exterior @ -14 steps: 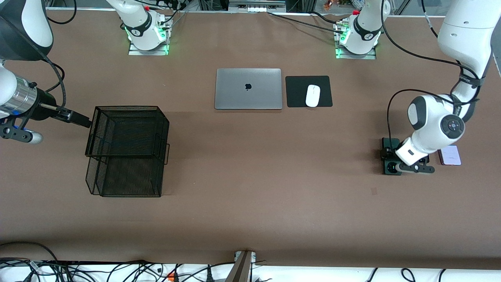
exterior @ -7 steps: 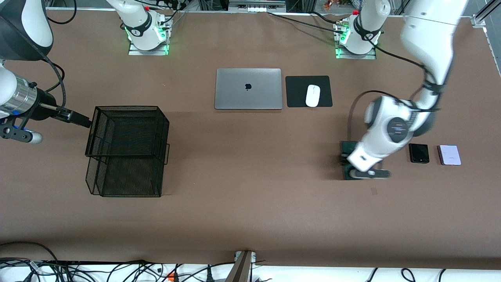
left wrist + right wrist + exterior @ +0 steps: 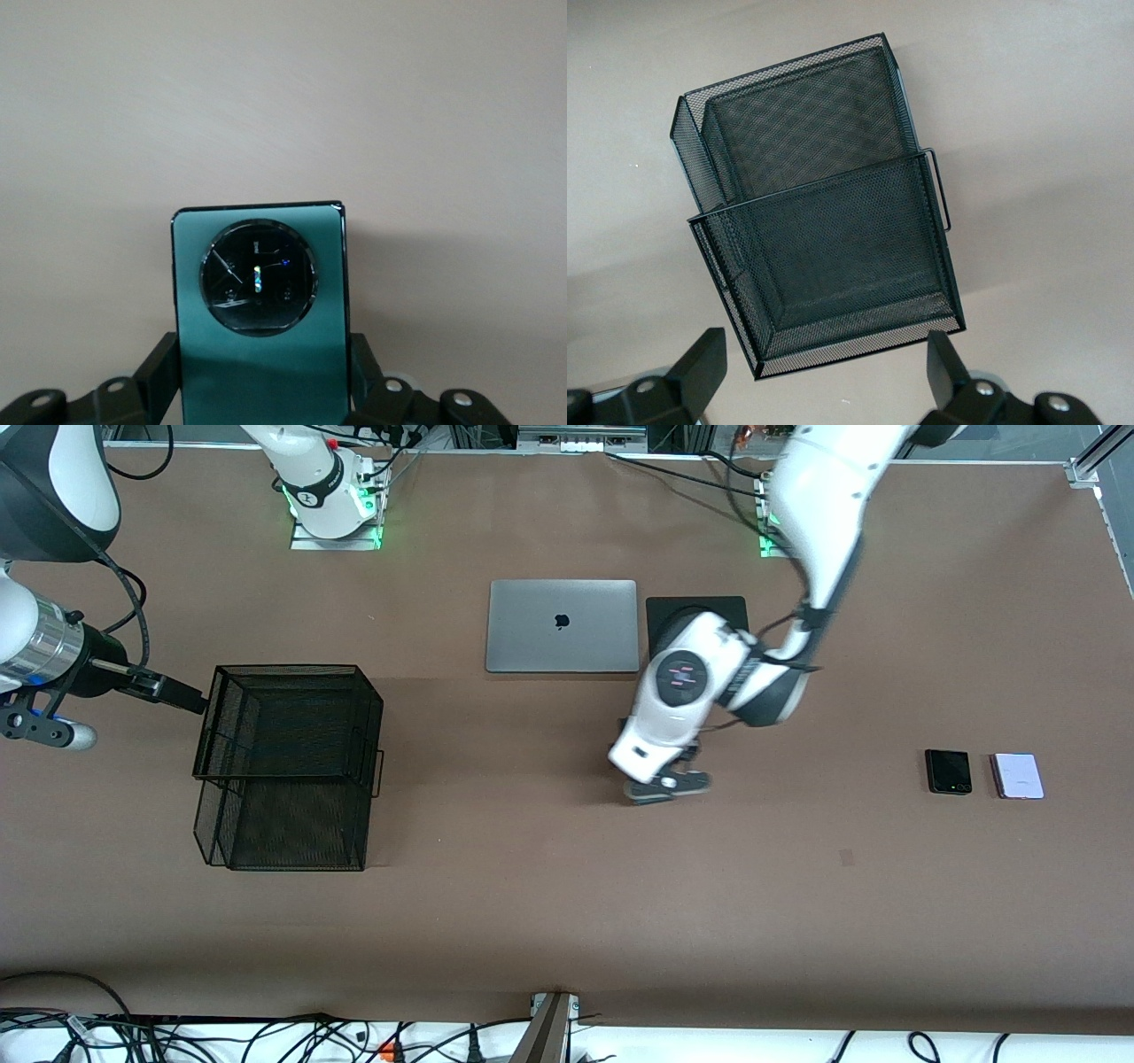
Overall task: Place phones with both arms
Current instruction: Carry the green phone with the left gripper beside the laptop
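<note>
The long dark-green phone with its round black camera ring is clamped between the black fingers of my left gripper. In the front view that gripper hangs over bare tabletop near the middle, and the wrist hides the green phone. The small black phone and the pale lilac phone lie side by side at the left arm's end of the table. My right gripper waits open and empty above the black mesh basket, and in the front view it shows at the basket's rim.
The two-tier mesh basket stands at the right arm's end. A closed silver laptop lies in the middle toward the bases, with a black mouse pad beside it, partly covered by the left arm.
The left arm has swung from the left arm's end of the table toward the middle, carrying the green phone and uncovering the black phone. The right arm has not moved.
</note>
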Robot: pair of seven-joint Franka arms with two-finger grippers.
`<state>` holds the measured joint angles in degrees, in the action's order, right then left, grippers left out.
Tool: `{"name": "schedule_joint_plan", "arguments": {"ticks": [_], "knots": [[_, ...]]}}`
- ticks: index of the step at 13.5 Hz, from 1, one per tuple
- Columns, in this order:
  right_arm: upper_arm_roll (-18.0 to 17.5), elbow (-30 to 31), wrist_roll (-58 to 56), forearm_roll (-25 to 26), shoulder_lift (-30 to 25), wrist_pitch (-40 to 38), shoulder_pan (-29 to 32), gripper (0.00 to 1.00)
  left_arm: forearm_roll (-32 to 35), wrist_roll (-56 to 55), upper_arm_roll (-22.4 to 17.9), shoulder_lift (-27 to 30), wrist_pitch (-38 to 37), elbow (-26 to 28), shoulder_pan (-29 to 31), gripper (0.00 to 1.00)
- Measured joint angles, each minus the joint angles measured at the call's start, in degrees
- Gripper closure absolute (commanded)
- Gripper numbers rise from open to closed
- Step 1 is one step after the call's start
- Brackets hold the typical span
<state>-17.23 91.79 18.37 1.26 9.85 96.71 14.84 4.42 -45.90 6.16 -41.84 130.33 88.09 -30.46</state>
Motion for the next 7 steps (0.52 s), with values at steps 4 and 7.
{"name": "schedule_joint_plan", "arguments": {"ticks": [4,7], "knots": [[0.0,0.0,0.0,0.0,0.0,0.0,0.0,0.00,0.0,-3.3,-0.1,-6.2,0.0,-7.7,-6.2,1.00],[0.0,0.0,0.0,0.0,0.0,-0.1,0.0,0.00,0.0,-4.6,-0.6,-9.9,0.0,-14.1,-10.6,1.00]]}}
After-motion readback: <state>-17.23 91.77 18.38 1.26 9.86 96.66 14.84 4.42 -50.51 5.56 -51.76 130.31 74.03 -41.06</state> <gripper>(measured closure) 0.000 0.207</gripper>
